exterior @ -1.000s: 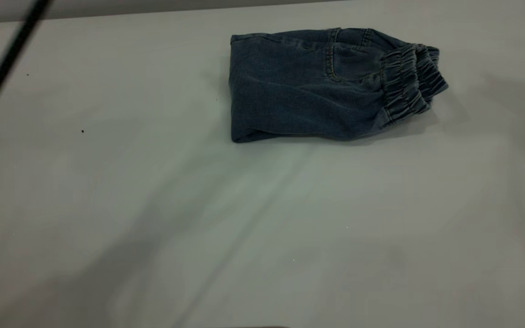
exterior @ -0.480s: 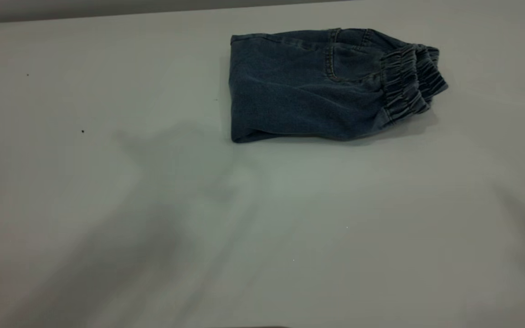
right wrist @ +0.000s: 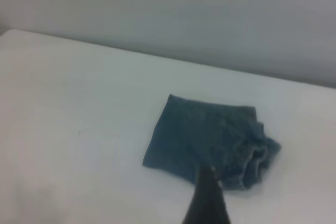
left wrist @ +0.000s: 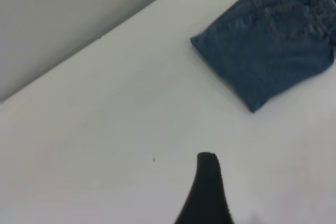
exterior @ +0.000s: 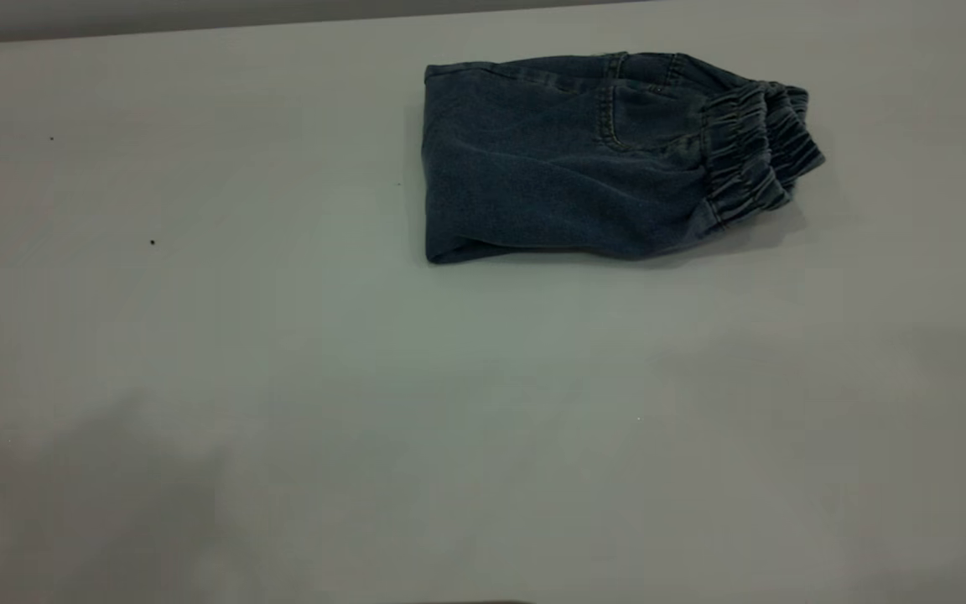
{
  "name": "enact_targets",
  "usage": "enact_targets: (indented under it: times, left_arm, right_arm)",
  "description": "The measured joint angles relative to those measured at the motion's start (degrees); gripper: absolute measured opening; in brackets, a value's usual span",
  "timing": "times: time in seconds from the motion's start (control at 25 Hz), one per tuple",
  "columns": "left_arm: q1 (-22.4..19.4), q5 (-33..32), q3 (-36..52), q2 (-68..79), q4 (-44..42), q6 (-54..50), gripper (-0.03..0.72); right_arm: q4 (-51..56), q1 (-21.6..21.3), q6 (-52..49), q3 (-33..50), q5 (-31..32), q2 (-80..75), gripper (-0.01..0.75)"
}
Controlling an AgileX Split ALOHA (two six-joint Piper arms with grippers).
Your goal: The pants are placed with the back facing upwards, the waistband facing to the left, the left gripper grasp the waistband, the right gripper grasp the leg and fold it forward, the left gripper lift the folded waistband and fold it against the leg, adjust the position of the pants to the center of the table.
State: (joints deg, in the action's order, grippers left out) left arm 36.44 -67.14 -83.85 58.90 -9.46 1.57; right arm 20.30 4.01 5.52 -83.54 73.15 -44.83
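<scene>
The pants (exterior: 584, 159) lie folded in a compact blue denim rectangle on the white table (exterior: 282, 335), toward its far right part. The gathered waistband (exterior: 755, 151) points right, and a plain leg (exterior: 516, 184) forms the folded left end. No gripper shows in the exterior view. In the left wrist view my left gripper (left wrist: 252, 203) hangs high above bare table, one black finger (left wrist: 207, 192) showing, well away from the pants (left wrist: 268, 56). My right gripper (right wrist: 236, 203) also hovers high, its one visible finger (right wrist: 207, 200) overlapping the pants (right wrist: 205, 140) in the picture. Both hold nothing.
A few tiny dark specks (exterior: 152, 242) mark the tabletop. The table's far edge (exterior: 198, 29) meets a grey wall. Soft shadows lie over the near left part of the table (exterior: 97, 503).
A black cable or arm at the upper left has left the exterior view. The arm shadows have slid toward the near edge. The pants have not moved.
</scene>
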Motion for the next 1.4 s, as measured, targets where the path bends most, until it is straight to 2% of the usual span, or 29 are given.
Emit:
enact_targets:
  times: [0.36, 0.64, 0.92, 1.12, 1.4]
  left_arm:
    - [0.00, 0.00, 20.14, -20.21, 0.86, -0.11, 0.550]
    - [0.00, 0.00, 32.92, -27.99, 8.85, 1.05, 0.550]
    - [0.05, 0.00, 44.02, -34.32, 10.69, 3.64, 0.550]
    - [0.05, 0.00, 48.23, -38.54, 11.21, 4.81, 0.550]
    - [0.05, 0.00, 49.10, -44.05, 11.21, 5.37, 0.550]
  right_arm:
    - [0.00, 0.00, 0.00, 13.78, 0.00, 13.56, 0.503]
    - [0.28, 0.00, 0.11, 24.47, 0.00, 22.99, 0.511]
    - [0.81, 0.00, 5.26, 35.91, 0.00, 33.22, 0.509]
    - [-1.54, 0.00, 5.32, 44.37, -0.60, 39.02, 0.509]
    - [-7.75, 0.00, 4.57, 52.86, -4.65, 44.52, 0.509]
